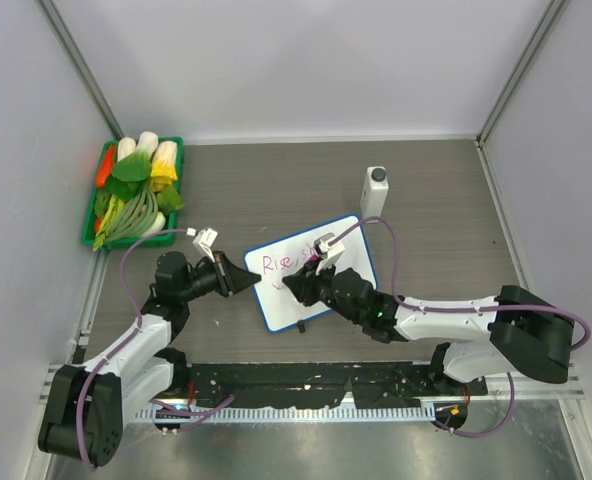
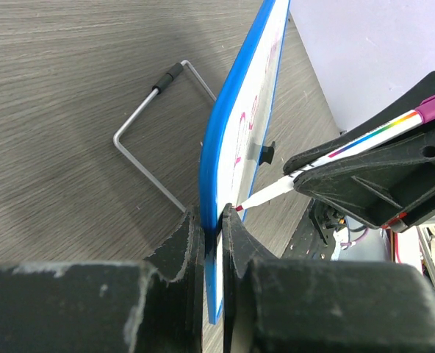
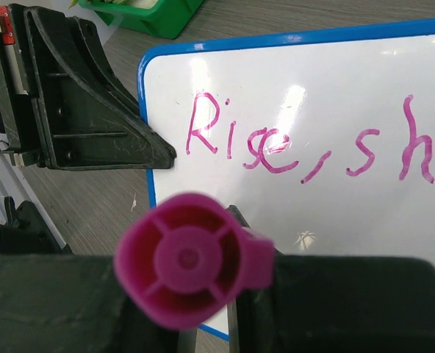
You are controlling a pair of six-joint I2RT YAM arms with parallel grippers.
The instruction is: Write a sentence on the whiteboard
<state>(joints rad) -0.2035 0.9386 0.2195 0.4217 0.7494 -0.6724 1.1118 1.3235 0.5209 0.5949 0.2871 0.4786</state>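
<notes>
Magenta plastic marker [image 3: 192,268] sits pinched in my right hand [image 1: 296,286]. My left hand [image 2: 211,224] clamps the nine o'clock edge of the blue-rimmed white whiteboard [image 3: 335,213], central on the worktop [image 1: 446,200]. Pressing hard could swivel it, smearing the pink sentence [image 3: 276,143].

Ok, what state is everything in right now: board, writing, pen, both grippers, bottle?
small blue-rimmed whiteboard: clamped at one edge
pink handwritten sentence: unfinished, "Rise, sh" showing
white marker with magenta end: tip at the board
left gripper: shut on the whiteboard
right gripper: shut on the marker
white plastic bottle with grey cap: upright, capped
</notes>
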